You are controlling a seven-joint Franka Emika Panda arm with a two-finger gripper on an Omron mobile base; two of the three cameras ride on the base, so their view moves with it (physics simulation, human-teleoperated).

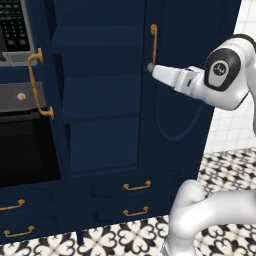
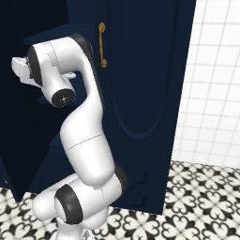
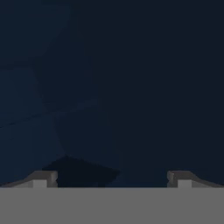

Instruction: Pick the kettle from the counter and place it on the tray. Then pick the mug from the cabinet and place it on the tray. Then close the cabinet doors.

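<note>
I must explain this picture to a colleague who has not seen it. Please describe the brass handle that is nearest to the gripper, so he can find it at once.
Start at the tall navy cabinet. On its right door, near the top of the inner edge, hangs a long curved brass handle, just above the open gripper. Unlike the short horizontal drawer handles below, it is vertical.

1. Arm (image 1: 220, 80): glossy white, rounded tube segments w/ smooth shells.
2. Joints: black bands btwn segments; round dark end caps w/ small white mark.
3. Fingers (image 3: 43, 178): two small grey tips, pale square pads.
</note>
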